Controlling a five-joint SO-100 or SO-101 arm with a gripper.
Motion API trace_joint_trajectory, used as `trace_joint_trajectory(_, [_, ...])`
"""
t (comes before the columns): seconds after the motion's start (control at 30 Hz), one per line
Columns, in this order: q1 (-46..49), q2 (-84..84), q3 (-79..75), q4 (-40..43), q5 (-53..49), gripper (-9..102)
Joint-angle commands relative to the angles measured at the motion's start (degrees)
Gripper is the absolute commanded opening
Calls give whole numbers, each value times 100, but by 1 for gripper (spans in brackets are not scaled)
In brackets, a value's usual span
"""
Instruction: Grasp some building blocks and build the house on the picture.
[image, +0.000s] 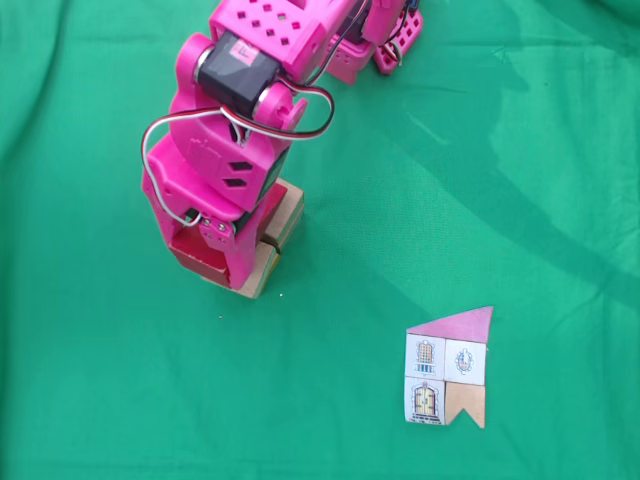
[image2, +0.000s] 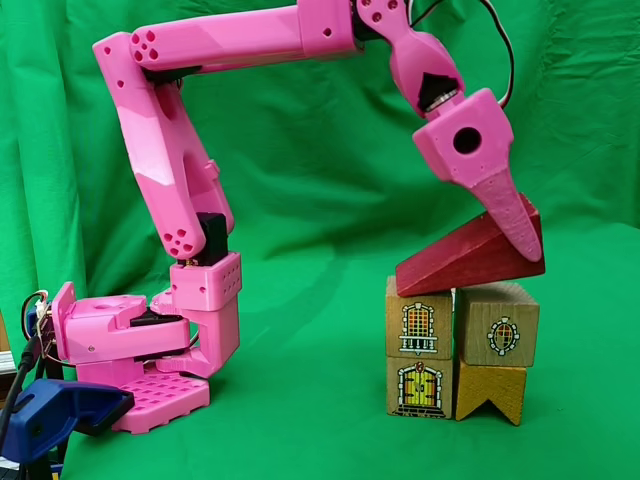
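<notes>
In a fixed view from the side, the house stands as two stacked pairs of building blocks: a pale window cube (image2: 419, 327) over a pale door cube (image2: 419, 388), and a pale cube (image2: 497, 327) over an orange-tan notched block (image2: 490, 390). My gripper (image2: 525, 245) is shut on the dark-red roof block (image2: 455, 262). It lies tilted, with its left end on the window cube and its right end slightly raised. From above, the gripper (image: 215, 255) covers the stack; red (image: 190, 256) and pale wood (image: 286, 214) peek out. The picture (image: 448, 368) lies flat at lower right.
Green cloth (image: 500, 150) covers the table and hangs as a backdrop. The arm's pink base (image2: 140, 350) stands at left in the side view, with a blue clamp (image2: 50, 415) at the lower left corner.
</notes>
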Motion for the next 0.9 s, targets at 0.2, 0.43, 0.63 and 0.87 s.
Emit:
trace_joint_trajectory(0.2, [-44,132,149,0,35,23])
trace_joint_trajectory(0.43, [-53,149,114,0,35,23])
trace_joint_trajectory(0.63, [-193,343,97,0,35,23])
trace_joint_trajectory(0.87, [-264,369,158,0,35,23])
